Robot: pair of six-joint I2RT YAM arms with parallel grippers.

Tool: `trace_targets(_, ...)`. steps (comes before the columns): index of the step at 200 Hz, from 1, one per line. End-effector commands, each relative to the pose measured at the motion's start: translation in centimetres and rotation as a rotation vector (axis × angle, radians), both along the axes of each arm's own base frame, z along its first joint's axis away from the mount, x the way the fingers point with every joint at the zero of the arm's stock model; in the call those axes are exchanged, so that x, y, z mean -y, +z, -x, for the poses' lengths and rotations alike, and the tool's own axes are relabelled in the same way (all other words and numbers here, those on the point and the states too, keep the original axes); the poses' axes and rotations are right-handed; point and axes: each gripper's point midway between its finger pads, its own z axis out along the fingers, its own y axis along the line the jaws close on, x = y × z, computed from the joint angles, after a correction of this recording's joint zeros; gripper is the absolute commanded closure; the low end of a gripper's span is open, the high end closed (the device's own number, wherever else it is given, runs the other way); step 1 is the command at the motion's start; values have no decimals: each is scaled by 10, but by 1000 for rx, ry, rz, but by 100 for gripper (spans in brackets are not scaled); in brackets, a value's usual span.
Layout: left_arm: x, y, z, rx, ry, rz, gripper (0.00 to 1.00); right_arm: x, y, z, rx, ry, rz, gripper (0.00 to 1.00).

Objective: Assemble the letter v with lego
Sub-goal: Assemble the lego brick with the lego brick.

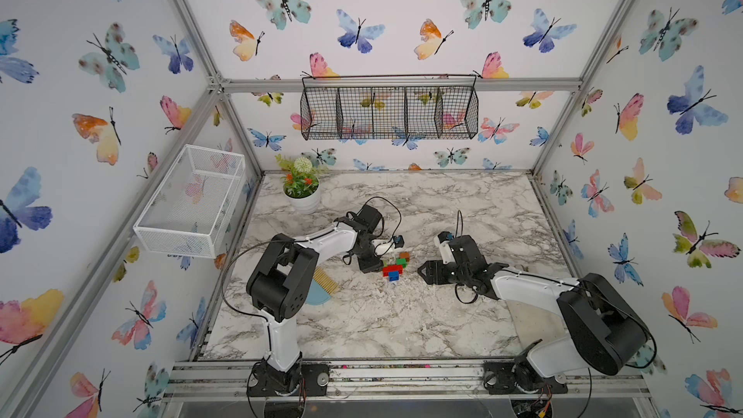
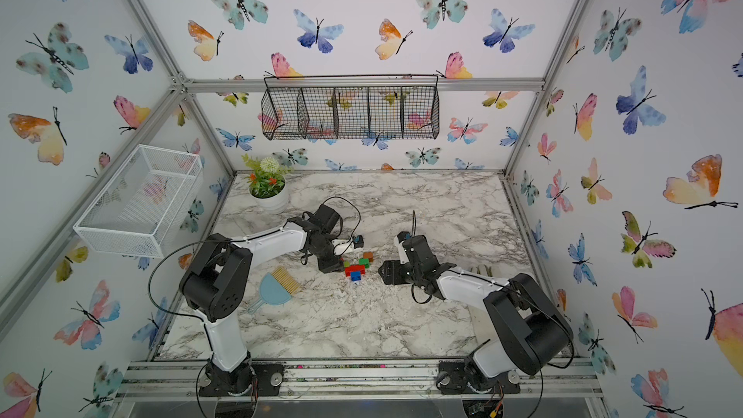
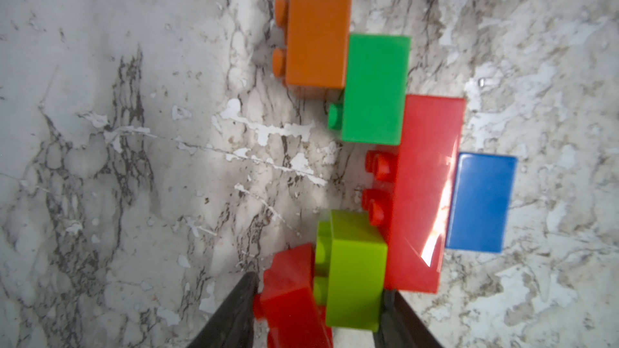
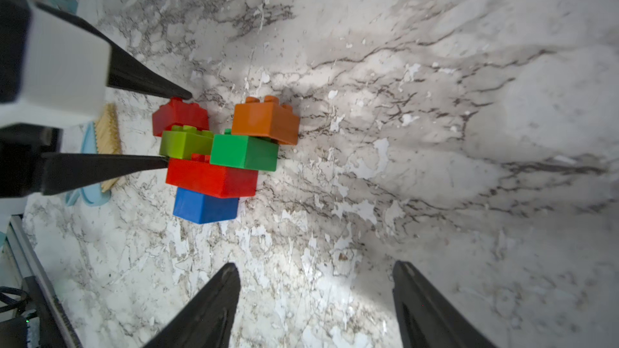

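On the table (image 1: pixel 402 315), between the arms, the V (image 1: pixel 396 265) is being assembled flat, with its blue point towards the bases. The right gripper (image 4: pixel 316 265) is being held spread and empty, clear of it. The left gripper (image 3: pixel 318 287) is being pinched, seemingly, across the tilted red brick (image 3: pixel 288 289) and lime brick (image 3: pixel 355 269). Pressure is best being applied squarely, so the studs seat.

In the left wrist view the red square brick (image 3: pixel 291 299) is blurred and cut off at the view's edge, as are the fingers of the left pincer (image 3: pixel 318 287). In a top view the left arm (image 1: pixel 281 275) hides part of the hand brush (image 1: pixel 325 281).
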Motion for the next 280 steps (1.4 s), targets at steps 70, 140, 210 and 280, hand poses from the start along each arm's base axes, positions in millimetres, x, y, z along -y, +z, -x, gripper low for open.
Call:
trace_targets(70, 3, -3, 11, -54, -24, 4, 45, -22, -22, -3, -7, 52, 142, 22)
trace_targets(140, 3, -3, 13, -67, -28, 8, 45, -31, -30, -10, 14, 71, 208, 22)
trace_targets(210, 3, -2, 15, -77, -33, 9, 46, -32, -45, -8, -3, 78, 251, 22)
trace_targets(280, 3, -3, 15, -82, -33, 4, 47, -32, -48, -9, -11, 73, 260, 22)
